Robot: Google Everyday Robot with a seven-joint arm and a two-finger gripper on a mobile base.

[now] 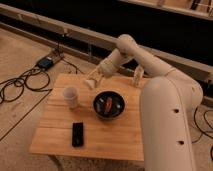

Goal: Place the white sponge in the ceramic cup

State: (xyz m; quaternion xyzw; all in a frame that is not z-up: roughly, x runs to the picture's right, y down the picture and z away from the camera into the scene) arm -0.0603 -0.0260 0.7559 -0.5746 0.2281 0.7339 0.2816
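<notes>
The white ceramic cup (pixel 70 96) stands upright on the left part of the wooden table (pixel 115 140). My gripper (pixel 93 80) hangs over the table's back edge, up and to the right of the cup and apart from it. It is shut on the white sponge (pixel 90 83), a small cream block at its tip, held above the table top. The arm reaches in from the right, over the back of the table.
A black bowl (pixel 108 105) with something orange inside sits right of the cup. A black flat device (pixel 77 134) lies near the front left. A small pale bottle (pixel 137 76) stands at the back. Cables and a box (pixel 46 62) lie on the floor to the left.
</notes>
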